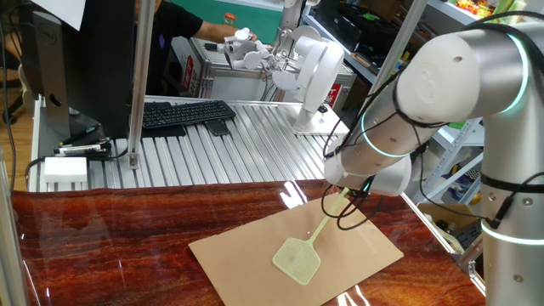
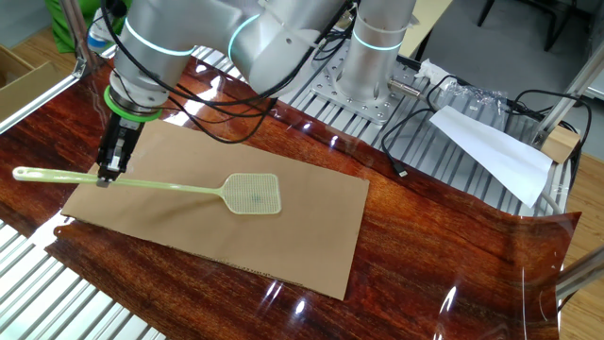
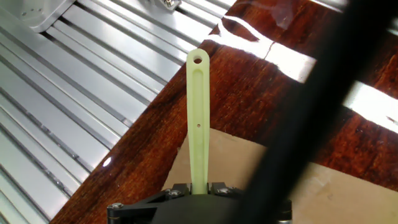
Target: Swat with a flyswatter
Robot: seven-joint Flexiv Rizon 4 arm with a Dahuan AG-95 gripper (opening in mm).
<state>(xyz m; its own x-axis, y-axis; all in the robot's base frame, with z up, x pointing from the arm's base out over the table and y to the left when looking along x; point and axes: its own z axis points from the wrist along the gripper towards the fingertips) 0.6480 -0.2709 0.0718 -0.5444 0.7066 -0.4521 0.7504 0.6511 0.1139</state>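
The pale yellow-green flyswatter [image 2: 189, 187] has its mesh head [image 2: 253, 193] at the tan board [image 2: 311, 227], flat on it or just above. In one fixed view the head [image 1: 297, 259] shows at the board's middle, with the handle rising to the hand. My gripper [image 2: 109, 168] is shut on the thin handle, whose free end [image 2: 28, 174] sticks out past the fingers. In the hand view the handle [image 3: 198, 118] runs up from between the closed fingers [image 3: 177, 189], with its hanging hole at the top.
The board lies on a glossy red-brown wooden table [image 1: 102, 246]. Behind it is a ribbed metal surface [image 1: 246, 144] with a keyboard [image 1: 183, 113]. Cables [image 2: 415, 132] and white paper [image 2: 491, 151] lie near the arm's base.
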